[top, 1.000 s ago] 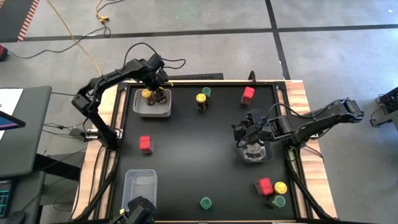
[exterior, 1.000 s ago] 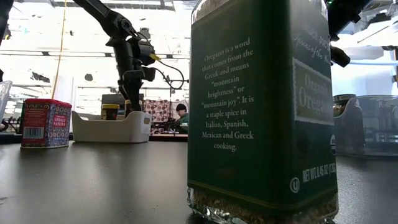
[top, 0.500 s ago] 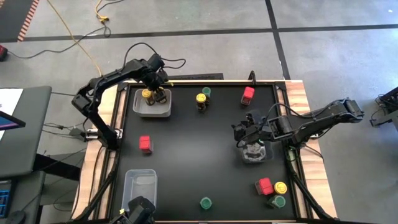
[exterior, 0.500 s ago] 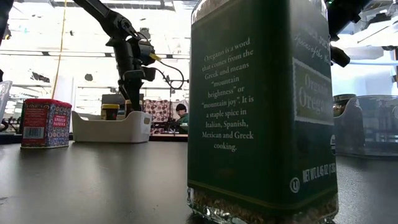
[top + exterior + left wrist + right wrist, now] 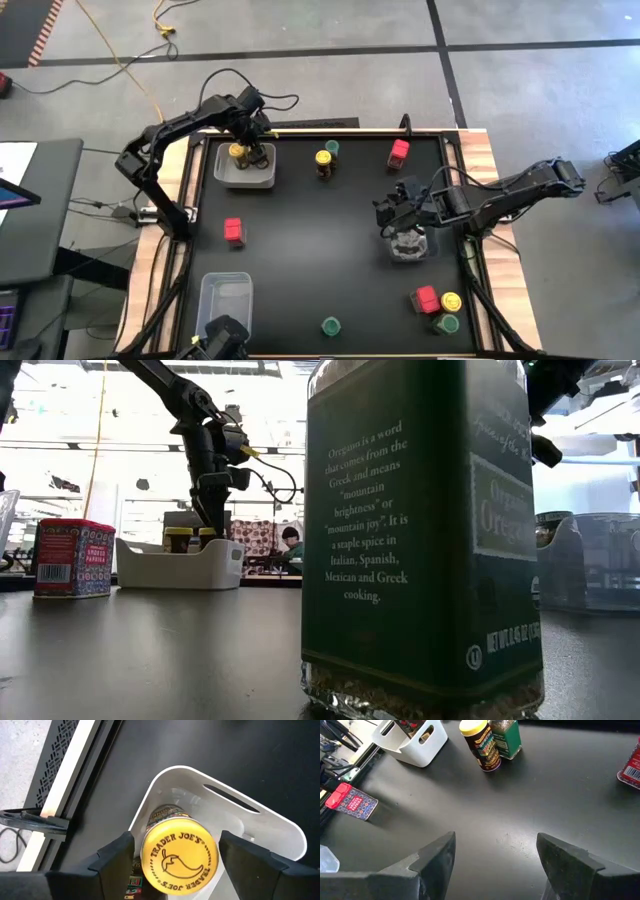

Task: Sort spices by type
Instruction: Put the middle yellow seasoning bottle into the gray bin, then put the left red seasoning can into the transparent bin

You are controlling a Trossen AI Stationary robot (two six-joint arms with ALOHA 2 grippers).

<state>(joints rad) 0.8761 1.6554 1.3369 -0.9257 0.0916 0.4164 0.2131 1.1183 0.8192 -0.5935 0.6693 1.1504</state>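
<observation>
While the left hand [image 5: 172, 857] stands over the white bin [image 5: 245, 175] at upper left of the high view, fingers apart beside the yellow-lidded jar [image 5: 179, 861] inside, it should be lifted straight up. Right hand [image 5: 495, 857] is held open mid-worktop.

Glossy yellow lid [image 5: 179, 856], matt black table [image 5: 520, 810]

White bin [image 5: 245, 172] far left on black tabletop [image 5: 320, 250]; clear bin [image 5: 225, 298] near left, another [image 5: 407, 246] at right. Yellow cable [image 5: 120, 60] across floor, far left.
</observation>
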